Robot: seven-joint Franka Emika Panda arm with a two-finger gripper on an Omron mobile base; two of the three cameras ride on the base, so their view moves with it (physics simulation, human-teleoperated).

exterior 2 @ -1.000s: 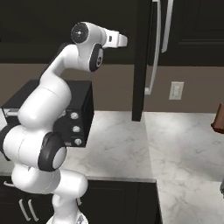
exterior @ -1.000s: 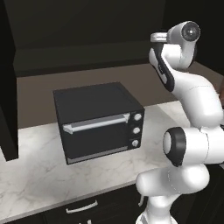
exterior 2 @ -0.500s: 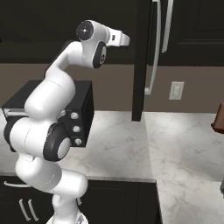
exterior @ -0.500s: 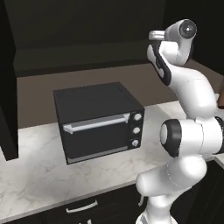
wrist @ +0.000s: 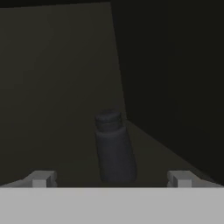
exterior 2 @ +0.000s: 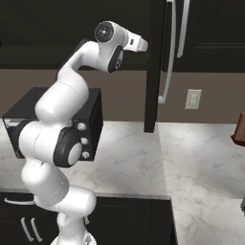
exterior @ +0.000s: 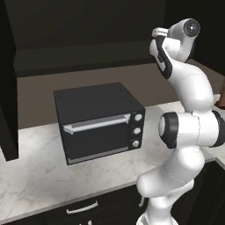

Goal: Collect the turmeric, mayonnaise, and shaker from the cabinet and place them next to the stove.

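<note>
The shaker, a slim dark grey bottle, stands upright on the dark shelf of the cabinet, close to its back corner. My gripper is open. Its two fingertips stand wide on either side of the shaker's base and do not touch it. From the right base, the hand reaches up behind the cabinet door, which has a long curved silver handle. The turmeric, the mayonnaise and the stove are out of view.
A black toaster oven with a silver handle sits on the marble counter below the arm. A wall outlet is right of the cabinet door. A brown object pokes in at the right edge.
The hand has crept a little further up and in toward the cabinet. The gripper has stayed open.
</note>
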